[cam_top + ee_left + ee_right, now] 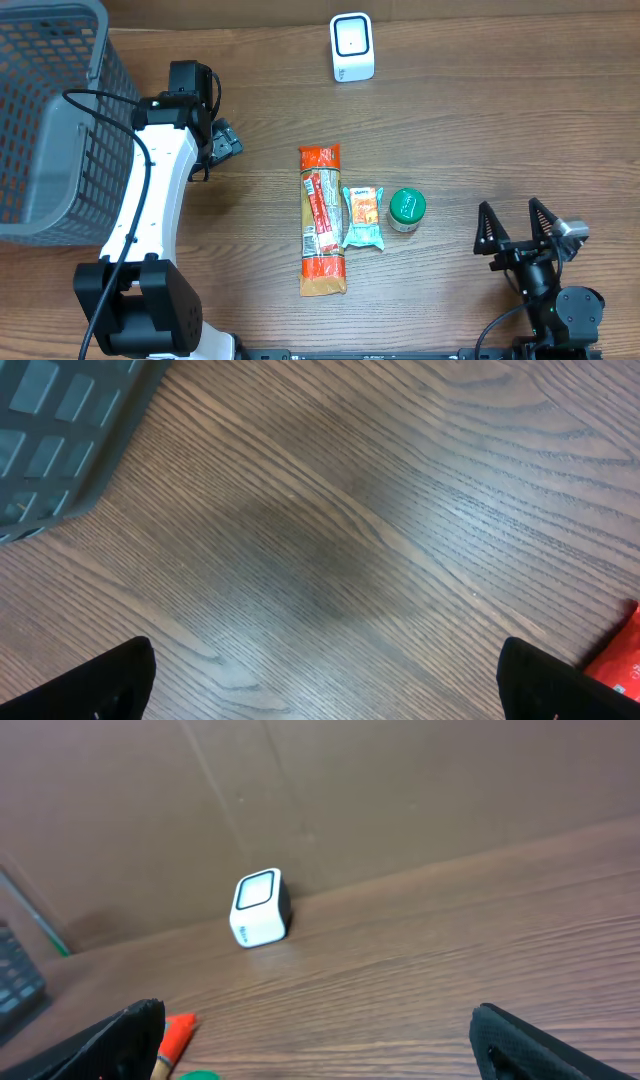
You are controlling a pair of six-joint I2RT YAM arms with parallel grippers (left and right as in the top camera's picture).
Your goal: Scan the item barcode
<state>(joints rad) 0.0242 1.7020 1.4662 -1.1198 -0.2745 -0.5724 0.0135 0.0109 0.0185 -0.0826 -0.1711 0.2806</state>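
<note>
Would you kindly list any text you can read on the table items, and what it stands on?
No text is legible.
Long packet: print too small.
Small pouch: print blurred.
Green lid: marks too small.
Scanner: no text visible.

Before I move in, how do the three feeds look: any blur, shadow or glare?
Overhead: sharp and evenly lit, no glare on the white box-shaped barcode scanner. Left wrist: a broad soft shadow darkens the brown wooden table, and the black claw fingertips are blurred. Right wrist: slightly soft, the scanner is easy to make out, and the near fingertips are out of focus.
</note>
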